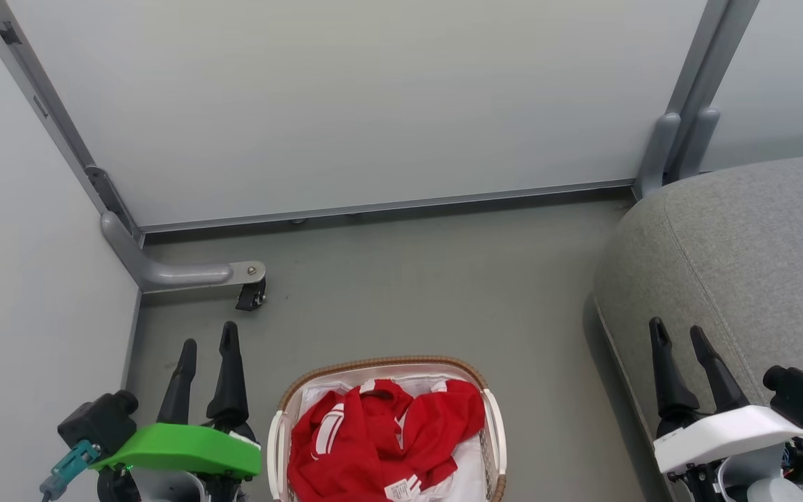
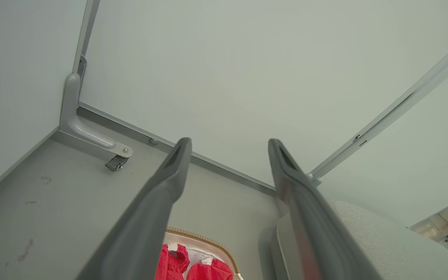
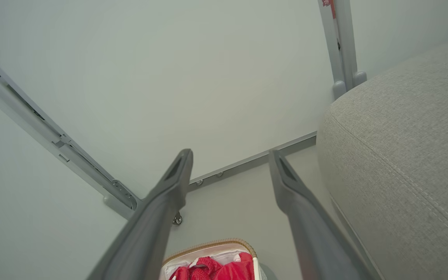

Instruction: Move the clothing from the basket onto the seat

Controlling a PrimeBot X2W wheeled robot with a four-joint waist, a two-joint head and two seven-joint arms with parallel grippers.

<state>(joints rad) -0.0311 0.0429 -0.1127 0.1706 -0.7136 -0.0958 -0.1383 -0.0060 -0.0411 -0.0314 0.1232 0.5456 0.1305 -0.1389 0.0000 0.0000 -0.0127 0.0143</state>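
Observation:
The red clothing [image 1: 380,436] with white stripes and a small white label lies crumpled in the white basket [image 1: 384,364] with a brown woven rim, on the floor at the bottom middle of the head view. The grey seat [image 1: 743,258] stands to the right of it. My left gripper [image 1: 208,341] hangs open to the left of the basket, above the floor, holding nothing. My right gripper [image 1: 677,333] is open over the seat's near edge, also with nothing in it. Both wrist views catch the clothing [image 2: 193,268] [image 3: 216,270] and basket rim [image 2: 204,237] [image 3: 208,244] low between the spread fingers.
White partition panels [image 1: 346,104] close off the back and the left. A grey metal foot with a castor [image 1: 251,293] juts onto the floor at the left, just beyond my left gripper. Grey floor [image 1: 429,286] lies between the basket, the panels and the seat.

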